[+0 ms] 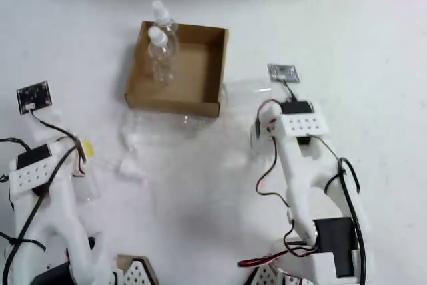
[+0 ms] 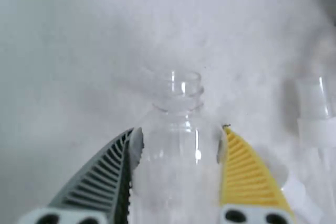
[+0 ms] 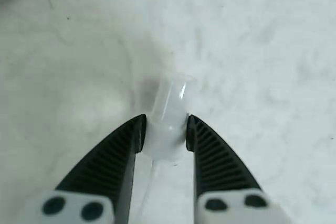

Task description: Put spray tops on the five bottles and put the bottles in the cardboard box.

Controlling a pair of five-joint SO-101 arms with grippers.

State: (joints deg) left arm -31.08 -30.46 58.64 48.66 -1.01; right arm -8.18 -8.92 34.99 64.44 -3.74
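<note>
Left hand (image 2: 180,132) closed narrow on a clear bottle (image 2: 173,171), one grey finger (image 2: 100,182) and one yellow finger (image 2: 244,171) pressed on either side of the body, neck open with no top on it; left arm (image 1: 40,185) sits at the near left of the desk (image 1: 373,51). Right hand (image 3: 165,121) pinched on a spray top (image 3: 170,98), both black fingers touching it, clear cap end sticking out past the tips; right arm (image 1: 300,158) at near right, its front end just right of the box corner. Cardboard box (image 1: 172,103) at far centre-left, open side up. Two capped bottles inside along its left wall: one (image 1: 162,55) around the middle of that wall, the other (image 1: 164,21) at the far left corner. Faint clear shapes (image 1: 143,131) on the desk just near side of the box, look like bottles lying down, too washed out to count. Small white piece (image 1: 129,165) between the left hand and the box, probably a loose spray top. Another white spray top (image 2: 315,114) stands beside the held bottle in the left wrist view, can't tell if it sits on a bottle. Small dark board (image 1: 33,96) at far left, a grey one (image 1: 283,73) right of the box, each with a wire
</note>
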